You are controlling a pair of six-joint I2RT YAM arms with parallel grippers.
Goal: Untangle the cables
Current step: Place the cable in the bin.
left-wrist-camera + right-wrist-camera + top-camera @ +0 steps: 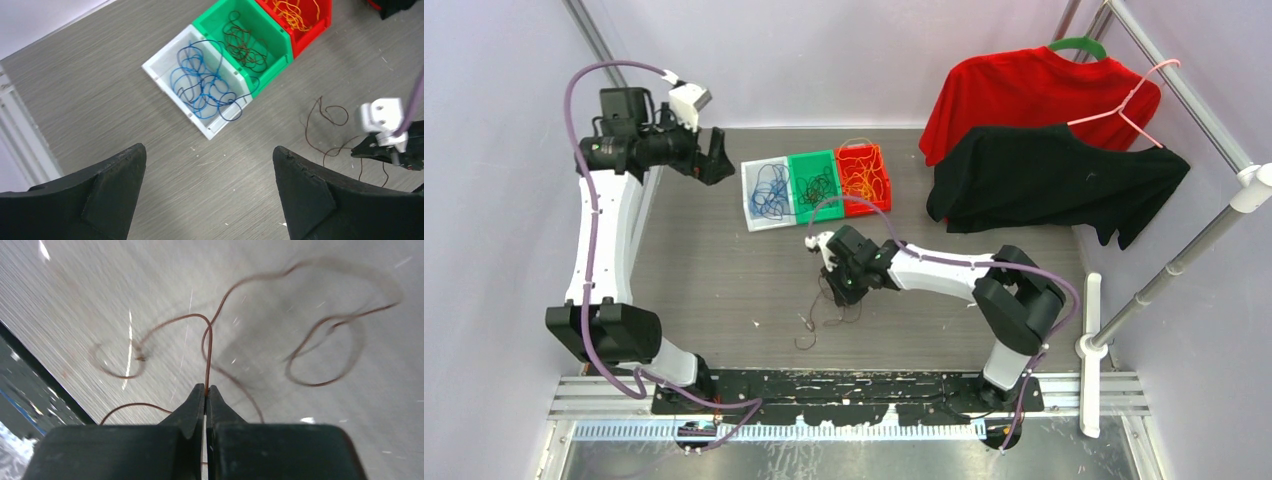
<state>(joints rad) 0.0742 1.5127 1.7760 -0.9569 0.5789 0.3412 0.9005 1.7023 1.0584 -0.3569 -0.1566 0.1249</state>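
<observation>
In the top view, the left arm [609, 230] rises from its base and bends toward the far side of the table [724, 280]. Its left end effector [714, 160] is held high to the left of the green bin [796, 162], released and holding nothing. The right arm [944, 272] reaches low across the table with its elbow folded. The right end effector [844, 292] points down just on the near side of the green bin, at a loose brown cable [816, 318] lying on the table. In the left wrist view, both black fingers [112, 200] stand wide apart above bare table. The green bin holds dark brown cables [245, 45]; blue cables [202, 82] fill the white bin [152, 67] touching one side of it, and orange cables [292, 12] lie in the red bin [315, 32] on the other side. In the right wrist view, the fingers [192, 410] are clenched together on the brown cable, whose loops trail over the table beyond them.
</observation>
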